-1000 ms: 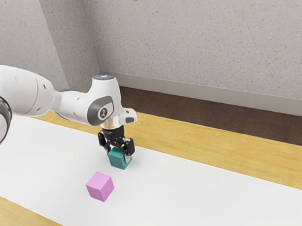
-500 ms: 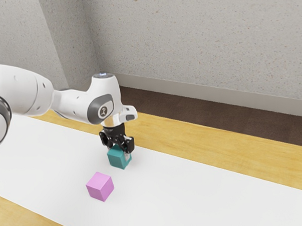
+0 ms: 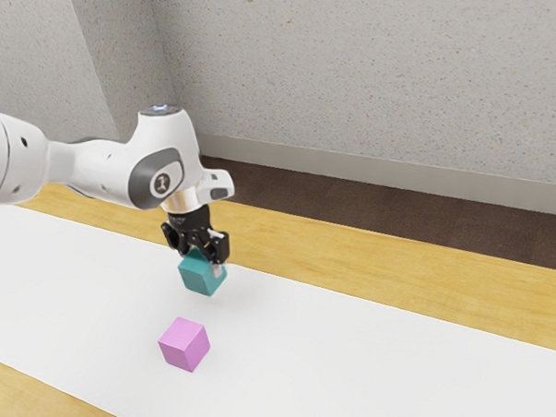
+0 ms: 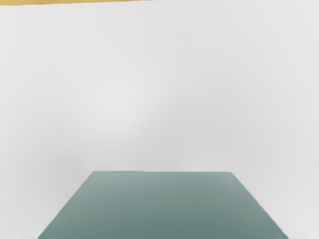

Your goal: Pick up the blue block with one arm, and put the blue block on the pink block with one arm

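Note:
My black gripper (image 3: pixel 202 262) is shut on the blue-green block (image 3: pixel 202 275), which hangs a little above the white table surface in the exterior view. The pink block (image 3: pixel 184 344) rests on the white surface below the held block and slightly toward the exterior view's left, apart from it. In the wrist view the blue-green block (image 4: pixel 164 205) lies just under my hand as a large teal face, with bare white surface beyond it.
The white sheet (image 3: pixel 377 361) runs diagonally across a wooden table (image 3: pixel 400 259). A grey wall with a pale baseboard (image 3: pixel 424 176) stands behind, with dark floor in front of it. A thin strip of wood (image 4: pixel 75 1) shows past the white surface in the wrist view.
The gripper has lifted the blue-green block off the white surface and carried it toward the exterior view's left. The pink block has not moved.

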Robot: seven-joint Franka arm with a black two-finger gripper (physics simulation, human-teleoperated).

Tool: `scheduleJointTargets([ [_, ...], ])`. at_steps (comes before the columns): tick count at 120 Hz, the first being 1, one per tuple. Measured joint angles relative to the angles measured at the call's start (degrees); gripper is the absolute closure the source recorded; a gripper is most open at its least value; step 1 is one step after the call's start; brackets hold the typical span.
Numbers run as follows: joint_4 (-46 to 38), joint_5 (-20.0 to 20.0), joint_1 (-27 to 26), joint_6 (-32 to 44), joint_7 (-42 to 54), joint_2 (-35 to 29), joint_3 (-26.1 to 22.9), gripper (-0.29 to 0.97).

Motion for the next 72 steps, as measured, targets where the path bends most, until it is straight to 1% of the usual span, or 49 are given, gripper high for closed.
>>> scheduleJointTargets([
  [14, -6.29, 0.0, 0.13, -0.28, -0.07, -6.98, -0.56, 0.29],
  [25, -10.44, -0.04, -0.02, -0.08, -0.11, -10.58, -1.11, 0.29],
  [38, -13.29, -0.06, -0.82, 0.36, -0.14, -11.64, -1.2, 0.3],
  [60, -15.66, -0.09, -2.28, 0.73, -0.2, -12.88, -1.23, 0.3],
  [72, -17.35, -0.13, -2.08, 0.86, -0.22, -13.97, -1.32, 0.3],
])
